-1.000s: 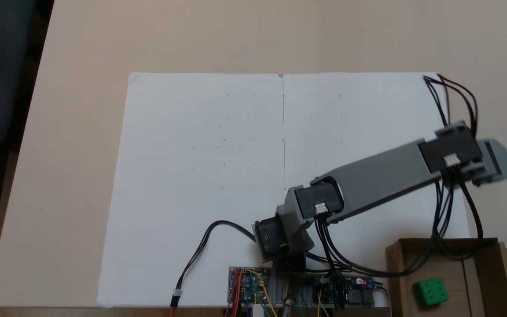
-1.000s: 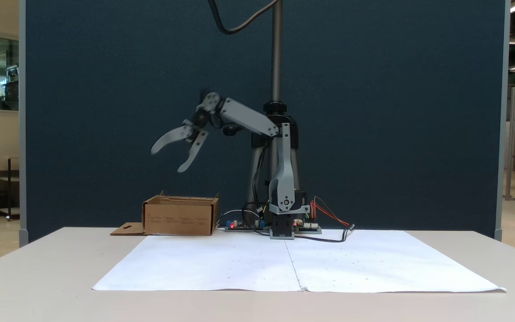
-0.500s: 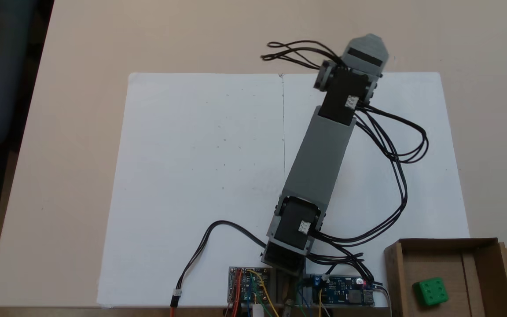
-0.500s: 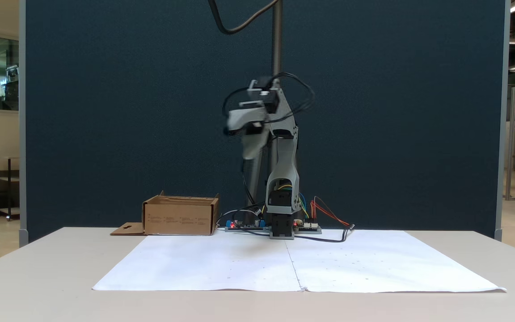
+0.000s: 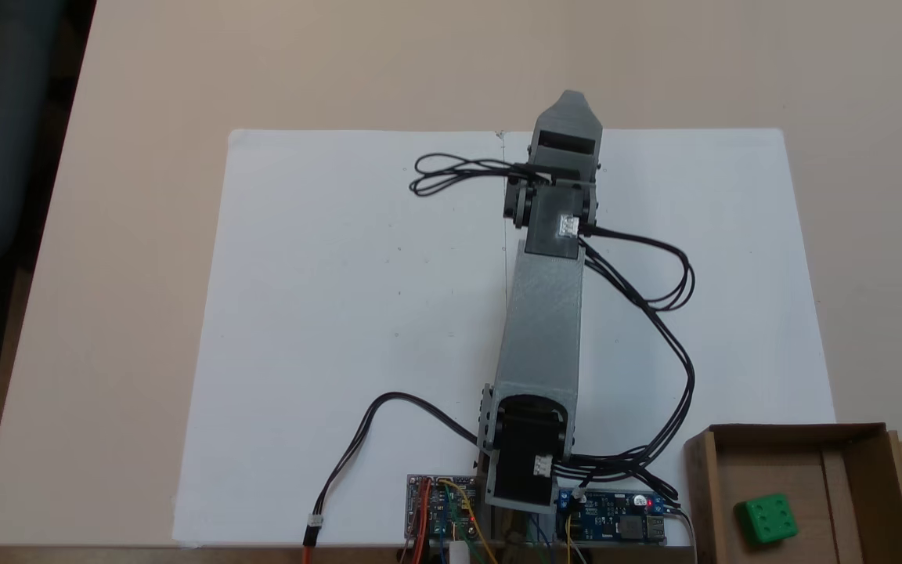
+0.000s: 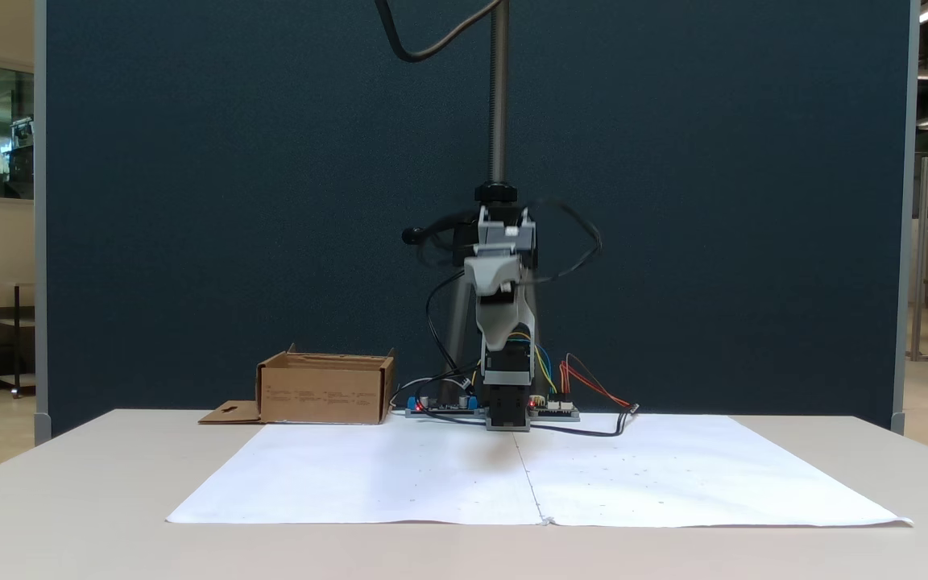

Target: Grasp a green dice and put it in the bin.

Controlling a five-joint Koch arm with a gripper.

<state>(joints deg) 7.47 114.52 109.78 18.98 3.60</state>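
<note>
A small grey robot arm (image 5: 539,329) is standing at the near edge of a pale table (image 5: 146,94) in a fixed view looking down from above, and it is reaching straight out over a large white paper sheet (image 5: 357,313) that is lying flat on the table. The claw (image 5: 568,106) is sitting at the far end of the arm, pointing toward the far edge of the sheet; in a fixed view from the front, the claw (image 6: 500,338) is pointing downward and hanging well above the paper. Its two halves are lining up one behind the other in the view from above, but in the front view they are showing one above the other, partly apart, and nothing is showing between them. The green dice (image 5: 766,519) is lying inside the brown cardboard bin (image 5: 858,439), with six dots facing up, well apart from the claw. The bin is sitting at the lower right corner of the view from above, just beside the paper sheet, and at the left of the arm's base in the front view (image 6: 323,391). Black cables (image 5: 654,313) are looping from the arm down to circuit boards (image 5: 443,505) beside its base. A dark blue panel (image 6: 230,201) is standing behind the table.
</note>
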